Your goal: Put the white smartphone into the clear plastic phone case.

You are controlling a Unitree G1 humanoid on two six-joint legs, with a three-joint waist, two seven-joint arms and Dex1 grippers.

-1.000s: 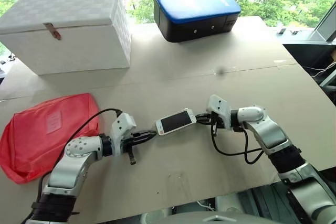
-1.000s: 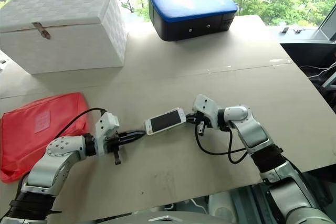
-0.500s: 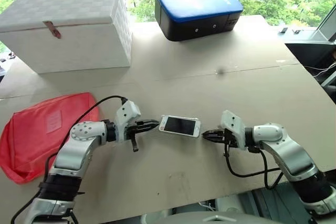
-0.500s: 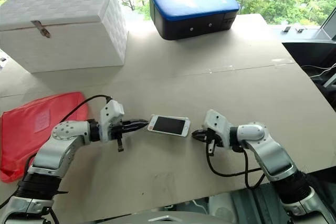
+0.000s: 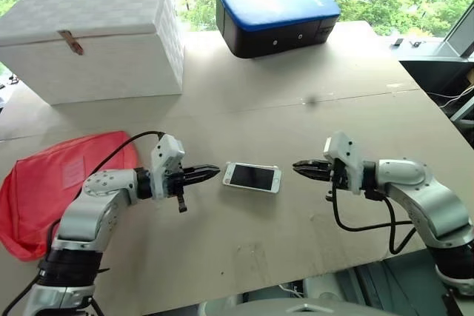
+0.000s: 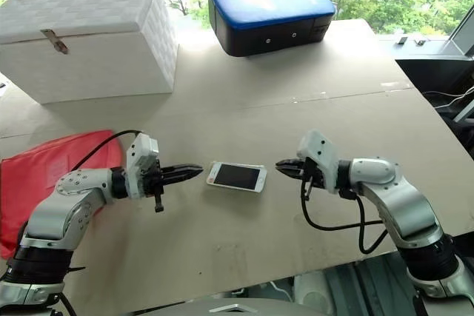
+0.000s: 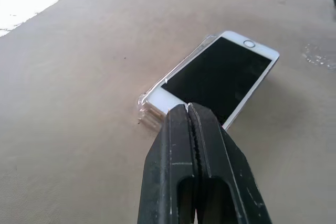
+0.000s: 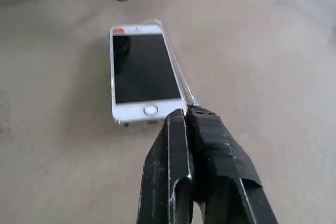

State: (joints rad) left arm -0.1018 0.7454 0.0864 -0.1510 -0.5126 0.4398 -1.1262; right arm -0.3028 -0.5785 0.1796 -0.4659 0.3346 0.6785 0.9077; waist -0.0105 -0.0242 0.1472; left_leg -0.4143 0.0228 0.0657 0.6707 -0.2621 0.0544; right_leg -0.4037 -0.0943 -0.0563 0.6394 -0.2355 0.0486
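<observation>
The white smartphone (image 5: 252, 177) lies flat, screen up, in the middle of the table. It rests in the clear plastic phone case (image 7: 151, 106), whose glossy rim shows along one long side and at a corner (image 8: 181, 80). I cannot tell whether the phone is fully seated. My left gripper (image 5: 215, 171) is shut and empty, its tip a short way off the phone's left end. On the other side, my right gripper (image 5: 298, 165) is also shut and empty, pointing at the phone's right end with a small gap. Both hover slightly above the table.
A white woven box (image 5: 96, 35) stands at the back left and a blue-topped black case (image 5: 278, 16) at the back centre. A red pouch (image 5: 55, 183) lies at the left beside my left arm. The table's front edge (image 5: 296, 271) runs well below the phone.
The phone has turned from askew to lying nearly straight across the table. My right gripper has left the phone's right end, drawn back to the right and risen. The left gripper has lifted slightly.
</observation>
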